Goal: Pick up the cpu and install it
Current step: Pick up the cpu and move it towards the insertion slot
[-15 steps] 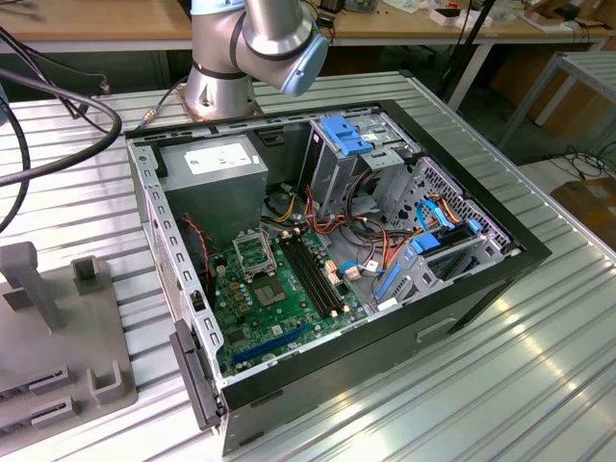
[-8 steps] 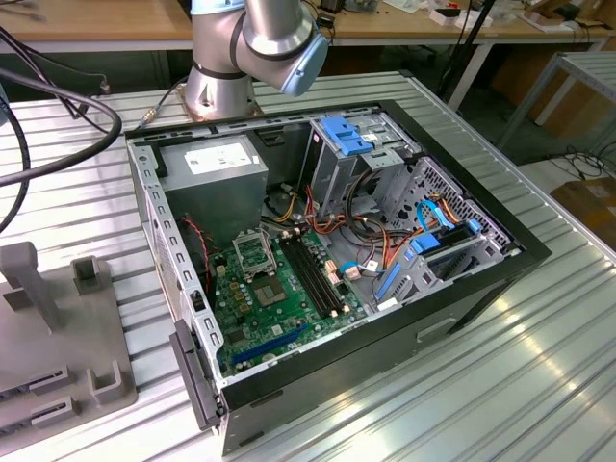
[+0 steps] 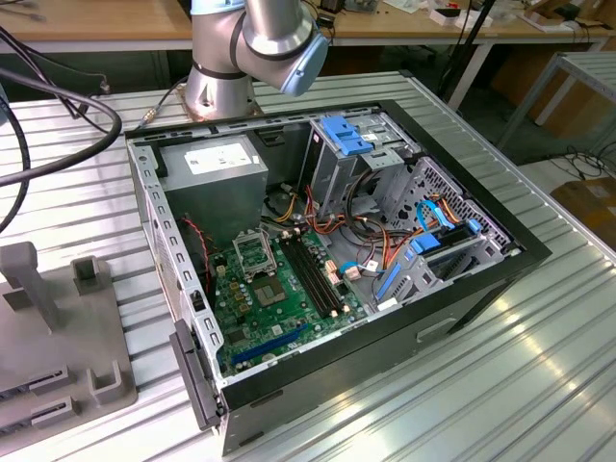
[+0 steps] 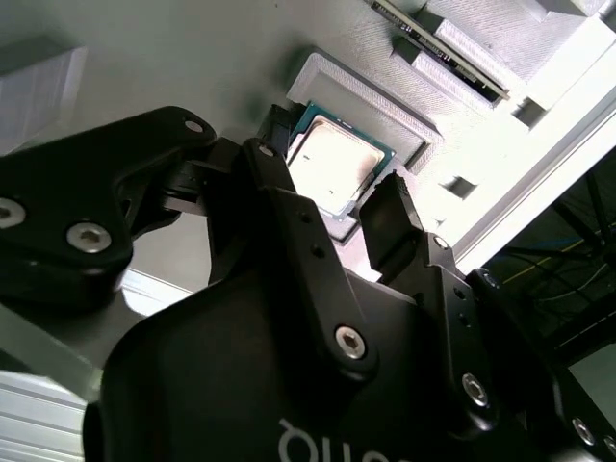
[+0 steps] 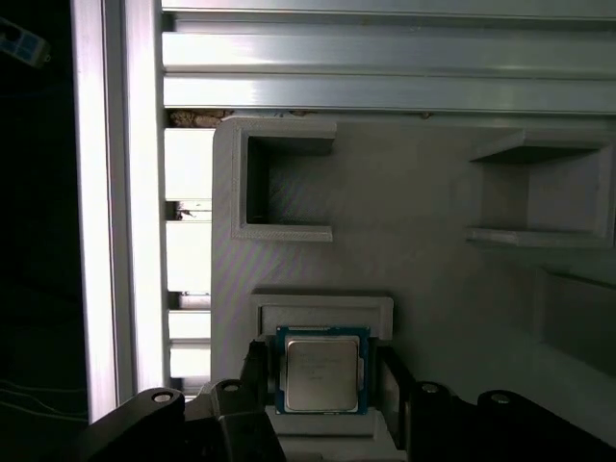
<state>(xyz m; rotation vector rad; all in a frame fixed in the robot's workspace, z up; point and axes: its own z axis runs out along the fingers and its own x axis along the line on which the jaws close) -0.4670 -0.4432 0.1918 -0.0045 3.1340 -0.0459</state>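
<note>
- The cpu (image 5: 321,373) is seated flat in a grey holder's (image 5: 322,310) recess, kept square for grasping.
- The gripper (image 5: 321,361) is held apart, its fingers (image 5: 256,371) straddling the chip.

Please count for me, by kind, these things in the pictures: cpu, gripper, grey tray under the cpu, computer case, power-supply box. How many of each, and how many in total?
cpu: 1
gripper: 1
grey tray under the cpu: 1
computer case: 1
power-supply box: 1
Total: 5
</note>
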